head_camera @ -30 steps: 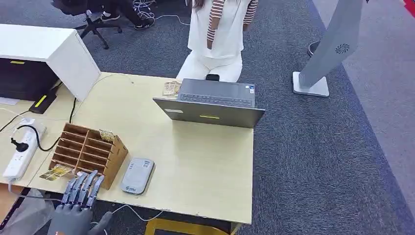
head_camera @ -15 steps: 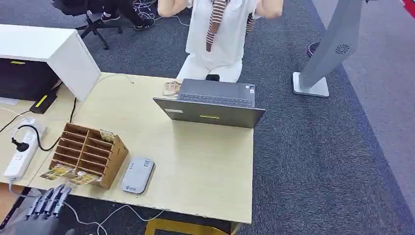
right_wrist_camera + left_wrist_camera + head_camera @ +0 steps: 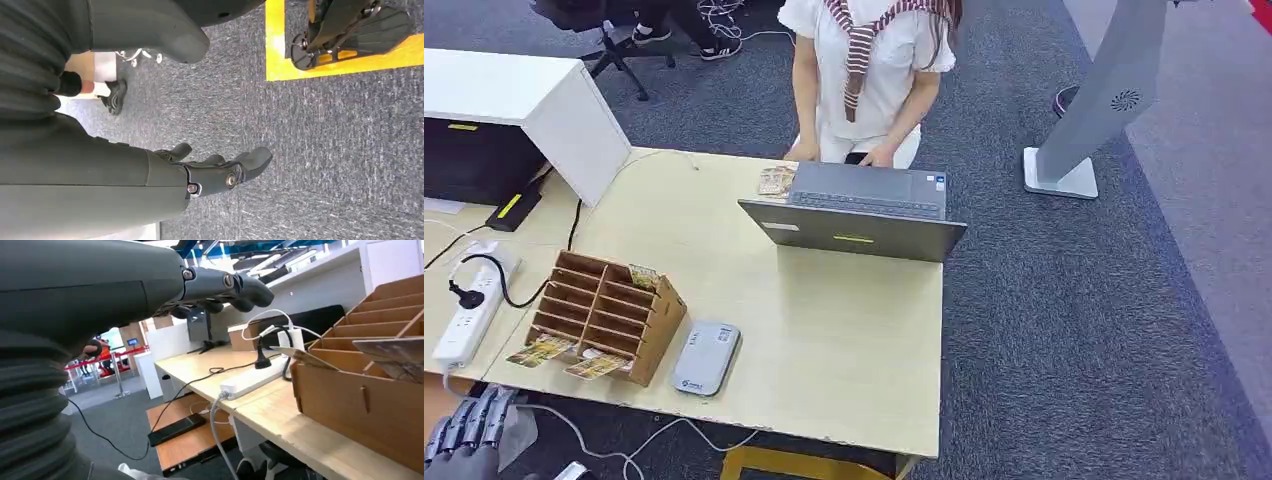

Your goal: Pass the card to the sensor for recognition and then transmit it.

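Here our left hand [image 3: 464,432] is held a little higher than the table top, just in front of the near edge, off to the outer side of the cardboard sorter [image 3: 606,312], its fingers loosely apart and holding nothing. Two cards poke out of the sorter's lowest slots, just ahead of that hand: one card [image 3: 541,350] at the outer corner and a second card [image 3: 596,365] beside it, both jutting over the front lip, which we judge leaves an edge free to pinch. The grey sensor [image 3: 705,357] lies flat on the table just inward of the sorter, near enough, we reckon, that a picked card need only travel a short way. Our right hand [image 3: 220,172] hangs at our side over the carpet, fingers gently curled yet apart, empty. A person [image 3: 869,70] sits across the table behind a laptop [image 3: 856,213], well beyond our reach, presumably there to receive the card.
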